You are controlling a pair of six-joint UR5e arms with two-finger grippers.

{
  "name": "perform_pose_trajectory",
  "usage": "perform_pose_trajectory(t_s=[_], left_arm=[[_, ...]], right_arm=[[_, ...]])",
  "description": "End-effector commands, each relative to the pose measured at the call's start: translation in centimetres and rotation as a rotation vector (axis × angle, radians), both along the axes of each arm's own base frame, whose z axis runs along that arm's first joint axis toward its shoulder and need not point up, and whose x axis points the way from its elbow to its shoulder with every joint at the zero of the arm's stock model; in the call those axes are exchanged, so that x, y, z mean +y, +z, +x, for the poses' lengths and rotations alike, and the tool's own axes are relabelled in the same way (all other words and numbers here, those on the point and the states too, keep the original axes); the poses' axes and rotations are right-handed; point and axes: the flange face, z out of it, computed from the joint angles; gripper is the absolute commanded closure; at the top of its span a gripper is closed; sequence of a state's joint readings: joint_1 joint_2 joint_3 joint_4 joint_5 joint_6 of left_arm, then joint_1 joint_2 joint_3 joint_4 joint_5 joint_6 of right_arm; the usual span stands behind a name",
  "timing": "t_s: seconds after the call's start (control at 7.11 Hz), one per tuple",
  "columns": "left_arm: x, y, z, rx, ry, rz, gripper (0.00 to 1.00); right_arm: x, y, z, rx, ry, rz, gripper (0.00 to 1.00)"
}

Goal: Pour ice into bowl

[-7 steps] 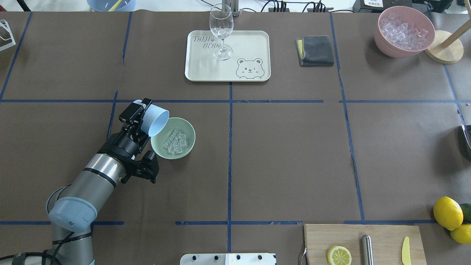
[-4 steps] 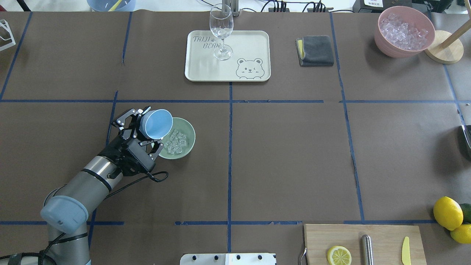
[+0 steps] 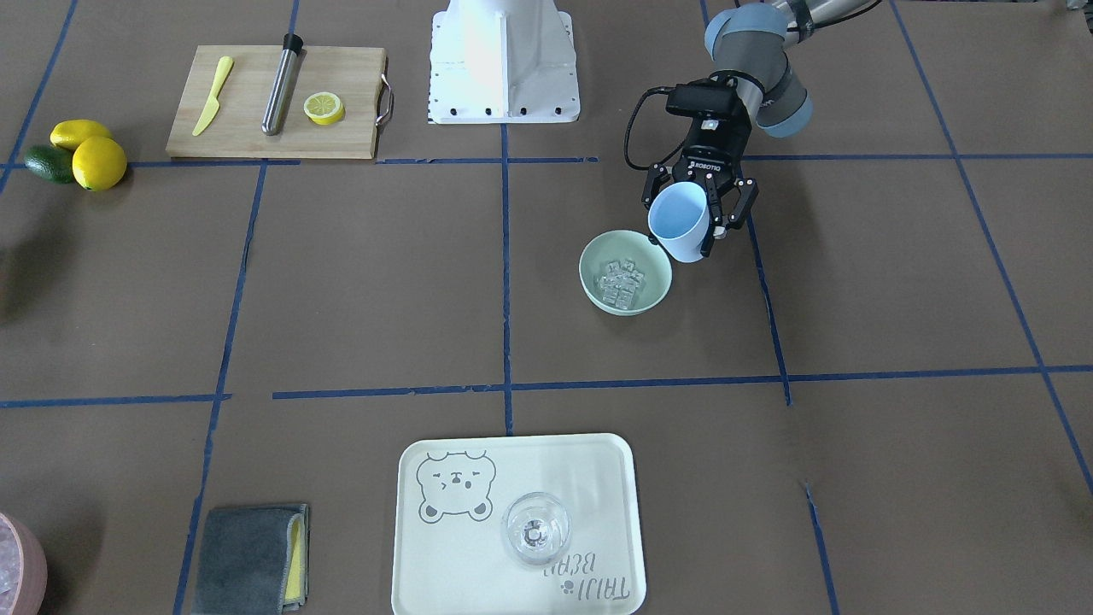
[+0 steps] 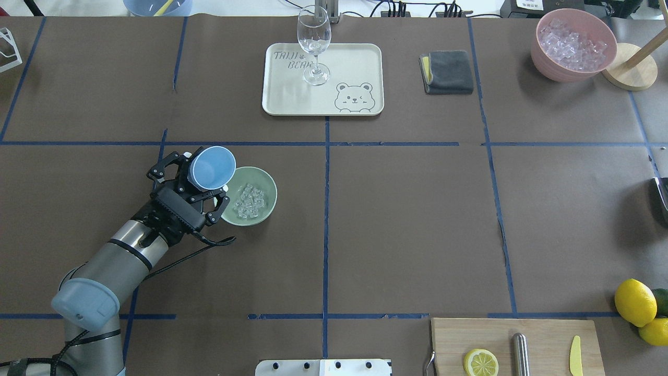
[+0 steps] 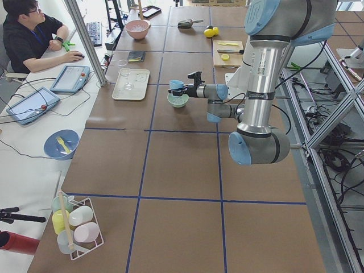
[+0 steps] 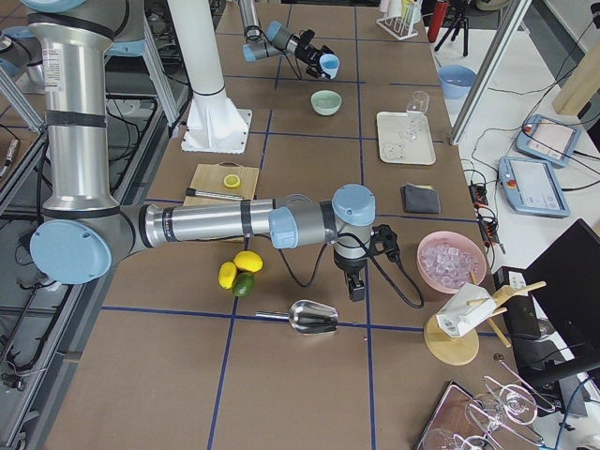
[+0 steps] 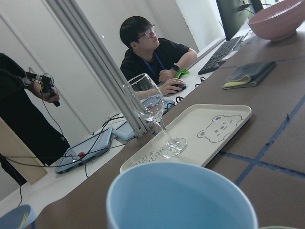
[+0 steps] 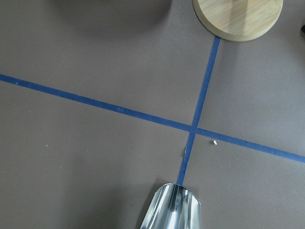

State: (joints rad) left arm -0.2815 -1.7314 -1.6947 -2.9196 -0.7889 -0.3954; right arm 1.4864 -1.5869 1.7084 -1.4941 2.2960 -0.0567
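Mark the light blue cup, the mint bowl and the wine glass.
light blue cup point(image 4: 211, 167): overhead exterior view, its inside.
mint bowl point(image 4: 271, 194): overhead exterior view, right rim.
wine glass point(image 4: 317, 77): overhead exterior view, base.

Light blue cup point(image 4: 211, 167) rolled from tipped, mouth down toward the bowl point(image 4: 267, 208), back to upright with the mouth facing up. Left gripper point(image 4: 200, 180) rotated with it and shifted slightly toward the frame's left in the overhead view, clearing more of the bowl.

a glass point(image 4: 314, 48) stands on the bear tray point(image 4: 284, 96). a grey cloth point(image 4: 449, 72) lies near it. lemons point(image 4: 635, 302) sit beside the wooden board point(image 4: 545, 337).
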Motion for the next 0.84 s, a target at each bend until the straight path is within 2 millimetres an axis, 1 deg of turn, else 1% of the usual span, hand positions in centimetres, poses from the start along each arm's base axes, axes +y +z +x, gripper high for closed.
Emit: perform_pose_trajectory(t_s=[0.0,0.14,0.28,0.42,0.56,0.7], left_arm=[[0.3,3.9,-2.2,0.265,-0.003,-0.203,1.00],[0.3,6.3,-3.8,0.303,-0.022,-0.260,1.00],[0.0,9.7,-6.6,0.324,-0.062,-0.322,1.00],[-0.1,13.2,-9.5,0.295,-0.119,-0.352,1.00],[-0.1,15.7,-11.1,0.310,-0.191,-0.374,1.00],[-0.4,18.7,-11.7,0.340,-0.259,-0.402,1.00]], right_arm=[[0.1,0.1,0.0,0.000,0.000,-0.002,0.00],[0.1,0.1,0.0,0.001,0.000,-0.002,0.00],[0.1,0.1,0.0,0.000,0.000,-0.002,0.00],[0.1,0.1,0.0,0.000,0.000,-0.002,0.00],[0.1,0.1,0.0,0.000,0.000,-0.002,0.00],[0.1,0.1,0.0,0.000,0.000,-0.002,0.00]])
